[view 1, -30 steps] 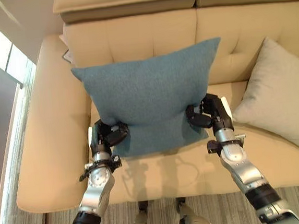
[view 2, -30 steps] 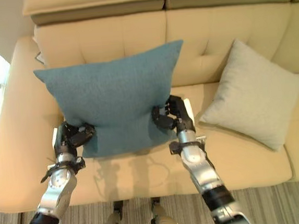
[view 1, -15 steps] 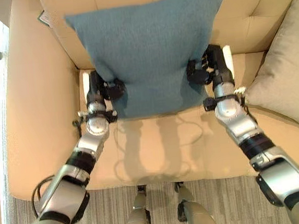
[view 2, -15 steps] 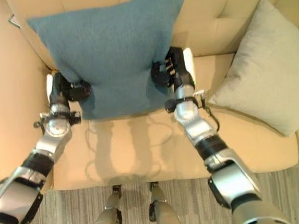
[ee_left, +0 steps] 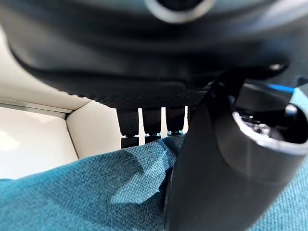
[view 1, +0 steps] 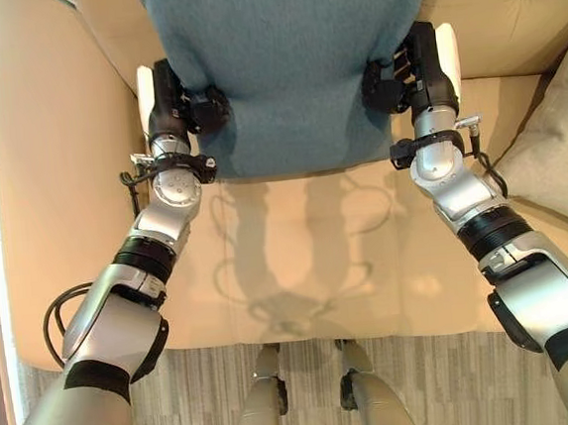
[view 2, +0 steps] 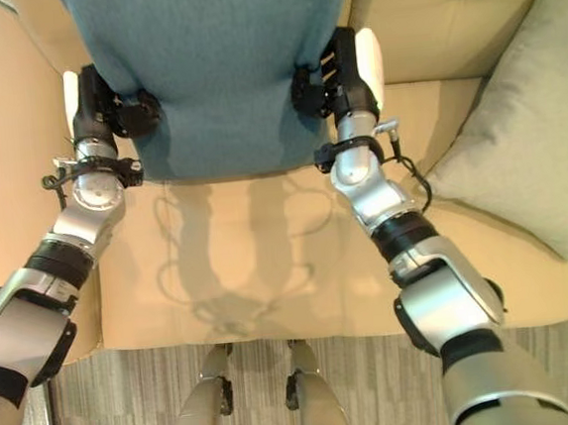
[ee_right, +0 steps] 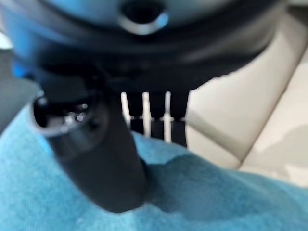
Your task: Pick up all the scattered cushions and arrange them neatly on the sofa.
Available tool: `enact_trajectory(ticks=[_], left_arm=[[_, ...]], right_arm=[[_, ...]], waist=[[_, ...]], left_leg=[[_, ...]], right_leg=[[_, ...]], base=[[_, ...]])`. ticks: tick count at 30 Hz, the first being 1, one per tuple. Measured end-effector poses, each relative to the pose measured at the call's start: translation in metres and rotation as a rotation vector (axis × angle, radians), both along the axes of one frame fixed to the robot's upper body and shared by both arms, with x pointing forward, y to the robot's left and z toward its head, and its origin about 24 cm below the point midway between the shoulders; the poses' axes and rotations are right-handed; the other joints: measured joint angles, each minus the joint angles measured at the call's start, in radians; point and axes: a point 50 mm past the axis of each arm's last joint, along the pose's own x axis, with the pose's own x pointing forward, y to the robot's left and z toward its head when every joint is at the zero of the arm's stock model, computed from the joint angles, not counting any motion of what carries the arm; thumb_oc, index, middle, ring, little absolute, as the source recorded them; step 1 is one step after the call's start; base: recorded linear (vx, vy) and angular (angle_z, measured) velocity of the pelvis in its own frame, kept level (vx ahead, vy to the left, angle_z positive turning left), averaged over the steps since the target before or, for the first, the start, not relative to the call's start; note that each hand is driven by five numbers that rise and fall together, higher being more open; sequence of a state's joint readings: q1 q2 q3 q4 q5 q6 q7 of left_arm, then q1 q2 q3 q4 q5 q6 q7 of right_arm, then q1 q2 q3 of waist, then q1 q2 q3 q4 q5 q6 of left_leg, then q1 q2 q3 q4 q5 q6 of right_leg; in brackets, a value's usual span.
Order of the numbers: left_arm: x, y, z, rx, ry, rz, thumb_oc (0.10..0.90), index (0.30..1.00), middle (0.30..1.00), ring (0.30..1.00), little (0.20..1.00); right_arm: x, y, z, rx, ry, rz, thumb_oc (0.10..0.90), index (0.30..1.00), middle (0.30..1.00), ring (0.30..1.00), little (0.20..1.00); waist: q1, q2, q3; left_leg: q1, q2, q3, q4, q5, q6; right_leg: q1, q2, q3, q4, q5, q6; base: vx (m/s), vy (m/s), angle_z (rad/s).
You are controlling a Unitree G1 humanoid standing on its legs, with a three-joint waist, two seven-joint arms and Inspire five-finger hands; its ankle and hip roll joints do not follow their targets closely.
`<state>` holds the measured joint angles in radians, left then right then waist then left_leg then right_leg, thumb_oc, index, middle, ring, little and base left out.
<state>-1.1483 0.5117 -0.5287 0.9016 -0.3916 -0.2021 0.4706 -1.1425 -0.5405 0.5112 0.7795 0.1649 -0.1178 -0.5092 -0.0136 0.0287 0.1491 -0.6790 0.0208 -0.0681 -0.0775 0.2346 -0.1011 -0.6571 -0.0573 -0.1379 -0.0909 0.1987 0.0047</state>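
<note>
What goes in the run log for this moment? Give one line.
phase: placing | held: blue cushion | left hand: pinching its edge | right hand: pinching its edge | beige cushion: on sofa, robot's right

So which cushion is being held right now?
The blue cushion, pinched at its lower corners by the left hand and right hand. The beige cushion leans untouched at the sofa's right.

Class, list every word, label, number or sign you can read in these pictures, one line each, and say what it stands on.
None: no readable word, number or sign shows.
The blue cushion, pinched by the left hand and the right hand, is plain cloth.
The grey cushion and the sofa bear no print.
</note>
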Motion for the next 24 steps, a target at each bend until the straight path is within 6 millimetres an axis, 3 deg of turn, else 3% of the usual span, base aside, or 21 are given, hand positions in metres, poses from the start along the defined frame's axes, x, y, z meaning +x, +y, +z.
enact_trajectory(ticks=[1, 2, 3, 4, 5, 6, 7, 10, 14, 19, 24], left_arm=[[0.0, -0.001, -0.001, 0.001, 0.003, -0.002, 0.4, 0.3, 0.3, 0.3, 0.3], [0.001, -0.001, -0.002, -0.001, 0.009, -0.001, 0.422, 0.333, 0.333, 0.333, 0.333], [0.001, 0.0, -0.003, -0.001, 0.012, 0.004, 0.546, 0.519, 0.519, 0.519, 0.519], [0.002, 0.003, -0.001, 0.002, 0.012, 0.018, 0.75, 0.825, 0.825, 0.825, 0.825], [0.002, 0.002, 0.0, 0.002, 0.007, 0.014, 0.8, 0.9, 0.9, 0.9, 0.9], [0.002, -0.002, 0.003, 0.001, -0.002, 0.002, 0.8, 0.9, 0.9, 0.9, 0.9], [0.002, -0.003, 0.006, 0.002, -0.013, -0.004, 0.8, 0.9, 0.9, 0.9, 0.9], [0.002, 0.004, 0.009, 0.002, -0.022, 0.015, 0.8, 0.9, 0.9, 0.9, 0.9], [0.003, 0.007, 0.006, 0.017, -0.002, 0.02, 0.8, 0.9, 0.9, 0.9, 0.9], [0.0, 0.027, 0.005, 0.062, 0.02, 0.033, 0.8, 0.9, 0.9, 0.9, 0.9], [-0.019, 0.069, -0.024, 0.008, 0.049, 0.078, 0.8, 0.9, 0.9, 0.9, 0.9]], right_arm=[[0.0, 0.0, 0.0, -0.003, 0.0, -0.003, 0.4, 0.3, 0.3, 0.3, 0.3], [0.001, -0.001, 0.0, -0.005, 0.003, -0.005, 0.493, 0.439, 0.439, 0.439, 0.439], [0.001, 0.0, 0.0, -0.013, 0.003, -0.004, 0.546, 0.519, 0.519, 0.519, 0.519], [0.003, 0.003, 0.004, -0.045, 0.001, -0.005, 0.755, 0.832, 0.832, 0.832, 0.832], [0.003, 0.002, 0.005, -0.044, -0.002, -0.007, 0.8, 0.9, 0.9, 0.9, 0.9], [0.002, -0.005, 0.008, -0.046, -0.011, -0.027, 0.8, 0.9, 0.9, 0.9, 0.9], [0.001, -0.009, 0.011, -0.044, -0.018, -0.036, 0.8, 0.9, 0.9, 0.9, 0.9], [0.0, -0.008, 0.013, -0.046, -0.027, -0.026, 0.8, 0.9, 0.9, 0.9, 0.9], [0.001, -0.006, 0.012, -0.048, -0.023, -0.02, 0.8, 0.9, 0.9, 0.9, 0.9], [0.0, -0.012, 0.009, -0.042, -0.007, -0.014, 0.8, 0.9, 0.9, 0.9, 0.9], [-0.012, -0.05, -0.015, 0.007, 0.028, -0.049, 0.8, 0.9, 0.9, 0.9, 0.9]], waist=[[0.0, -0.001, 0.001], [0.002, -0.002, 0.001], [0.003, 0.0, 0.002], [-0.001, 0.008, 0.007], [-0.008, 0.007, 0.006], [-0.034, 0.005, 0.005], [-0.027, 0.005, 0.005], [-0.007, 0.004, 0.006], [-0.005, 0.004, 0.006], [-0.016, 0.004, 0.006], [-0.02, 0.002, 0.007]], left_leg=[[-0.006, -0.003, -0.002, 0.001, 0.0, 0.0], [-0.007, -0.001, -0.003, 0.001, 0.001, 0.001], [-0.007, 0.002, -0.006, 0.001, 0.007, 0.009], [-0.008, 0.008, -0.024, 0.002, 0.02, 0.025], [-0.008, 0.002, -0.028, 0.001, 0.019, 0.025], [-0.01, -0.036, -0.023, 0.001, 0.014, 0.018], [-0.013, -0.036, -0.019, -0.001, 0.011, 0.019], [-0.035, -0.003, -0.02, 0.004, 0.002, 0.007], [-0.032, 0.007, -0.017, 0.01, 0.0, 0.003], [-0.019, 0.015, 0.004, -0.009, -0.002, 0.001], [0.031, 0.014, 0.01, -0.01, -0.013, -0.006]], right_leg=[[-0.005, -0.003, 0.0, 0.001, 0.0, 0.0], [-0.018, -0.002, 0.002, 0.021, -0.003, 0.004], [-0.04, -0.003, 0.005, 0.065, -0.017, 0.022], [-0.119, -0.006, 0.006, 0.175, -0.1, 0.102], [-0.117, -0.007, 0.011, 0.134, -0.103, 0.109], [-0.076, -0.032, 0.017, 0.02, 0.021, 0.082], [-0.071, -0.028, 0.013, 0.003, 0.026, 0.049], [-0.09, 0.001, 0.007, 0.001, 0.04, 0.032], [-0.085, 0.013, 0.007, 0.001, 0.041, 0.031], [-0.084, 0.02, 0.008, 0.001, 0.042, 0.031], [-0.035, 0.018, 0.01, 0.001, 0.039, 0.033]], base=[[0.0, 0.0, 0.0], [-0.01, -0.019, -0.05], [-0.01, -0.017, -0.16], [0.0, -0.01, -0.07], [-0.01, -0.023, 0.47], [0.0, -0.025, 0.59], [0.0, -0.03, 0.47], [0.0, -0.016, -0.06], [0.0, -0.001, -0.03], [0.0, 0.003, -0.03], [0.0, -0.001, -0.01]])
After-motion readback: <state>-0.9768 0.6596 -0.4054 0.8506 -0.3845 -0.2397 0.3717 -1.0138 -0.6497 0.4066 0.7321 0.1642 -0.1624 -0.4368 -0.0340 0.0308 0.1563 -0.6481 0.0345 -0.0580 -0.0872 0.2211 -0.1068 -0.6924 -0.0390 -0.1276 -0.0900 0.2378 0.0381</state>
